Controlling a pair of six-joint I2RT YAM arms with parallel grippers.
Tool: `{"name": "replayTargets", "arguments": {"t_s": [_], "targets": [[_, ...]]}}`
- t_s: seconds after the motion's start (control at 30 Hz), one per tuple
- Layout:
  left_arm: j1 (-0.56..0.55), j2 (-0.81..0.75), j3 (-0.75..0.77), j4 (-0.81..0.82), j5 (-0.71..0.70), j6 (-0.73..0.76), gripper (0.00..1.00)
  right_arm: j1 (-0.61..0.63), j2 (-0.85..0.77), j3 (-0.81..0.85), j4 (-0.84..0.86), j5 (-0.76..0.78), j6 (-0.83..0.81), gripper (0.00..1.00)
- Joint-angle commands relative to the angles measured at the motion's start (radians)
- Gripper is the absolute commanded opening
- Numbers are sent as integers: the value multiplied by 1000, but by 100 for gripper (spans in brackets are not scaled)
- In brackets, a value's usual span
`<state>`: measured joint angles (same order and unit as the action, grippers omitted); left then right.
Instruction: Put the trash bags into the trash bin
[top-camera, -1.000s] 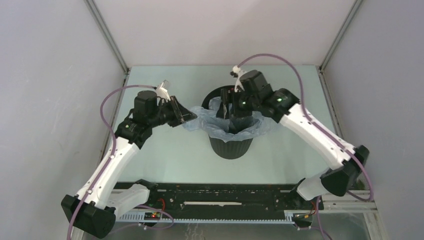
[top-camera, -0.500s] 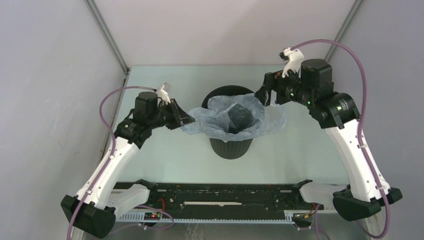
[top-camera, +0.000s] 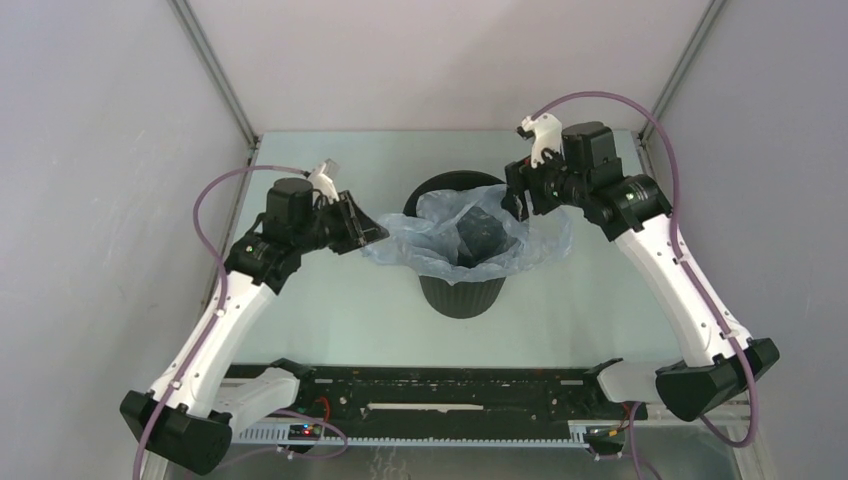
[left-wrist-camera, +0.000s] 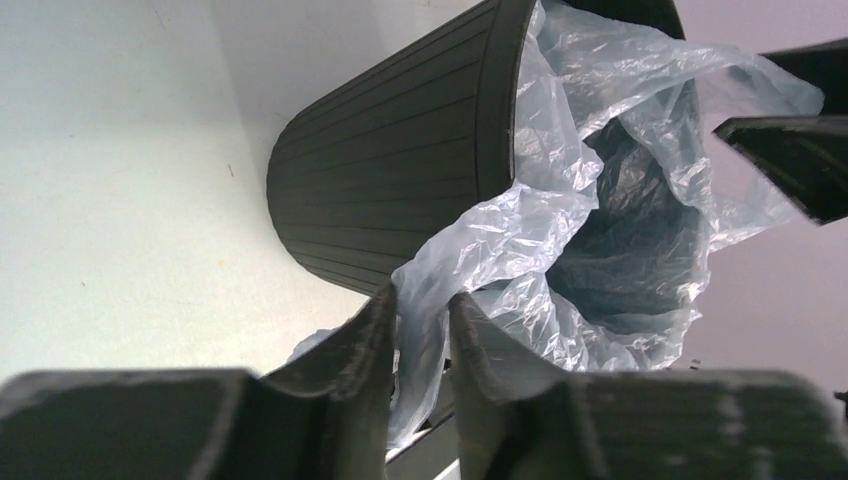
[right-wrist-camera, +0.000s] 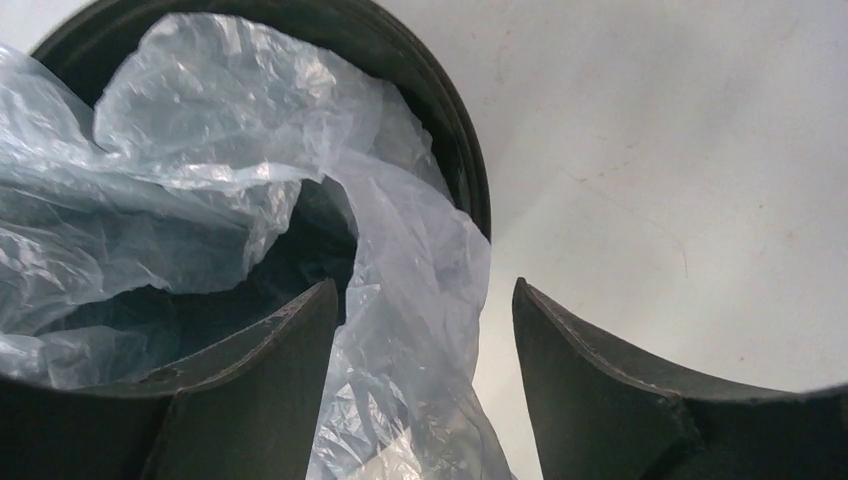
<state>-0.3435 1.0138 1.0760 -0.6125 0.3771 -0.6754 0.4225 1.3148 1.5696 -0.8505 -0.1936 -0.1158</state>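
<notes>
The black ribbed trash bin (top-camera: 460, 295) stands mid-table with the pale blue trash bag (top-camera: 440, 235) draped in and over its mouth. The bag spills out to the left and right. My left gripper (top-camera: 375, 237) is at the bag's left corner. In the left wrist view its jaws (left-wrist-camera: 420, 300) stand a little apart, and a fold of the bag (left-wrist-camera: 520, 220) runs between them beside the bin (left-wrist-camera: 390, 180). My right gripper (top-camera: 515, 200) hovers at the bin's far right rim (right-wrist-camera: 440, 90). It is wide open (right-wrist-camera: 425, 290) around a hanging fold of the bag (right-wrist-camera: 400, 330).
Grey enclosure walls close in the table on the left, right and back. A black rail with the arm bases (top-camera: 440, 390) runs along the near edge. Purple cables loop above both arms.
My right arm lifted out of the bin, swung right, then came back to the bin's right rim. The left jaws parted slightly on the bag's corner. The bag's mouth now lies wider.
</notes>
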Motion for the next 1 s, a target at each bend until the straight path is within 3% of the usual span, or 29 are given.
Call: {"name": "replayTargets", "arguments": {"t_s": [0.0,0.23,0.4,0.57,0.7,0.8,0.87,0.97], "targets": [[8,-22,42,22,-29,4,26,-3,-39,-45,97,7,17,71],[14,-21,47,38,-51,-20,9,-53,-25,-36,198,63,245,15],[46,-19,33,52,-57,-14,7,-229,41,-44,205,-169,442,1],[66,30,62,53,-25,8,4,-317,179,18,138,-364,502,0],[82,55,70,51,-11,17,7,-341,259,59,134,-436,528,0],[97,68,86,45,6,31,29,-345,300,75,124,-447,513,0],[97,67,120,22,12,61,39,-342,313,106,71,-462,478,3],[93,22,148,1,-17,88,54,-334,266,121,11,-444,440,25]]}}
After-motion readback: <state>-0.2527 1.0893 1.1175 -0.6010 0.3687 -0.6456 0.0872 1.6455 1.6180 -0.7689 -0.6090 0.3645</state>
